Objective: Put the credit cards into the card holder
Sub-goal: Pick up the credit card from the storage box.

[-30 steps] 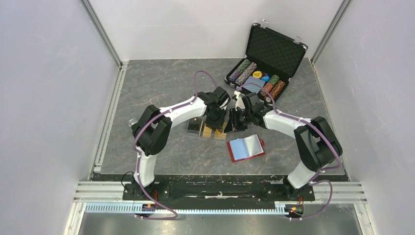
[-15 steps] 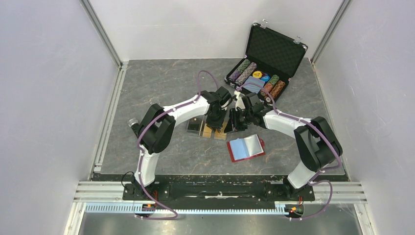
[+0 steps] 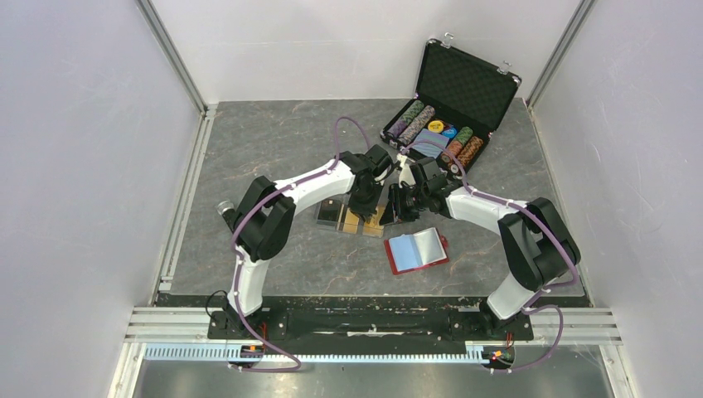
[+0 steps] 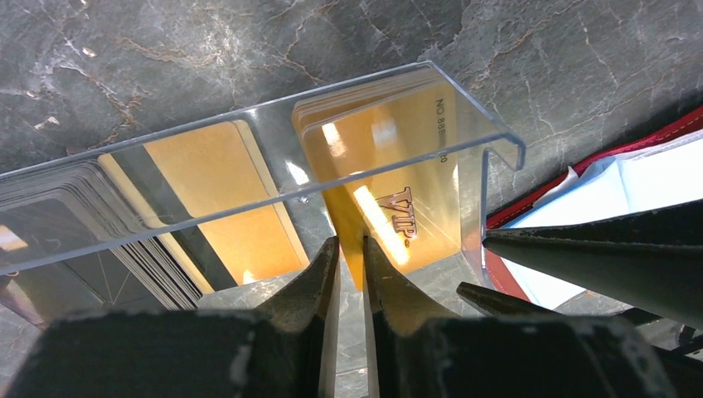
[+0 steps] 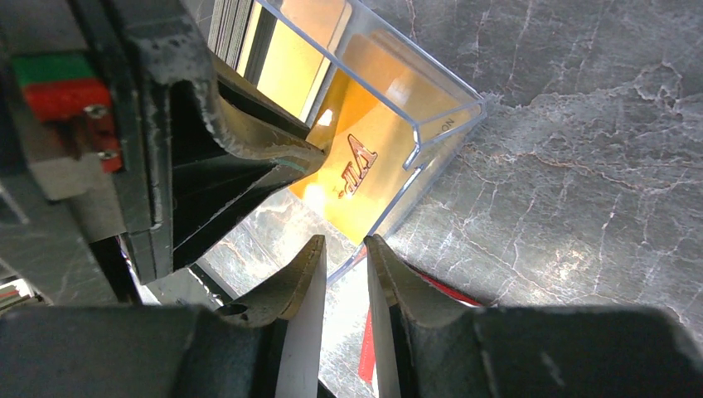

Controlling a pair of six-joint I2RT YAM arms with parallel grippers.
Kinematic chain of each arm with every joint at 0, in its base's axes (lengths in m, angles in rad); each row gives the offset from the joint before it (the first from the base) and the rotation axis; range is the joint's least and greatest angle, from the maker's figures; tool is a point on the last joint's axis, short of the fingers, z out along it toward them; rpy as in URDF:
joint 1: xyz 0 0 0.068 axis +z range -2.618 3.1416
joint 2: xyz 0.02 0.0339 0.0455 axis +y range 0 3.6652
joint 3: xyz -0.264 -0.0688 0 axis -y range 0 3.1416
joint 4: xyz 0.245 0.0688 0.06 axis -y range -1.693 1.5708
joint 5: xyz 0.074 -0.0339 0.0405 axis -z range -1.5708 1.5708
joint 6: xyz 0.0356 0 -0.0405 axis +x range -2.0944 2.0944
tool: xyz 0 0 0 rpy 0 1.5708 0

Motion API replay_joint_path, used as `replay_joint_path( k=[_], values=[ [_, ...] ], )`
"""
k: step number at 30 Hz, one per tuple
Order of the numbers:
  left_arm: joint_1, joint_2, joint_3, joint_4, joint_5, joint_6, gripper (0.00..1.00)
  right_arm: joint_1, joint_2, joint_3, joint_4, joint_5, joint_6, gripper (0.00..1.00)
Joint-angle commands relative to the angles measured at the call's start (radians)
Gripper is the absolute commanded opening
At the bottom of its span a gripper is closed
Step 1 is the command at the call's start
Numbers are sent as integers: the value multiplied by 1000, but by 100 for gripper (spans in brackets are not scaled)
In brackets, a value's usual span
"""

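One clear tray (image 4: 273, 178) lies on the tabletop (image 3: 273, 149). The credit cards (image 4: 390, 178) stand in it in three groups: a dark stack at one end, gold cards with a dark stripe in the middle, and a gold stack lettered "VIP" at the other end. The cards in each group cannot be counted, and the dark stack is cut off by the edge of the left wrist view.

Two grippers meet at the tray's gold end. The left gripper (image 4: 348, 265) has its jaws nearly together astride the edge of the front VIP card; whether they press it I cannot tell. The right gripper (image 5: 344, 265) pinches the tray's end wall.

One card holder (image 3: 417, 250) lies open with its pale lining up, just beside that same end of the tray, toward the arm bases. Whether it touches the tray is unclear.

One chip case (image 3: 464, 83) stands open well beyond the tray. Its rows of chips are too small to count. From above, the two arms cover much of the tray.
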Motion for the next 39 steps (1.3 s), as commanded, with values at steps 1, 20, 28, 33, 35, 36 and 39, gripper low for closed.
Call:
replay_joint_path(
  k=[1,20,28,33,35,36,39],
  values=[
    [-24,-58,35,78,87,3,23,13,-4,-17,30,-1,-5,28],
    [-27,43,64,12,89,39,26,12,-9,-19,30,0,-7,28],
    [-30,29,78,-7,62,43,15,13,-9,-22,31,0,-6,28],
    [-30,-5,84,12,74,27,9,14,-10,-22,31,-1,-6,28],
    [-30,-21,83,21,76,20,8,13,-10,-22,30,0,-6,28],
    [-30,-26,84,22,76,18,7,13,-11,-22,31,-1,-7,28],
    [-30,-37,87,24,71,17,4,13,-10,-25,30,-1,-7,28]
  ],
)
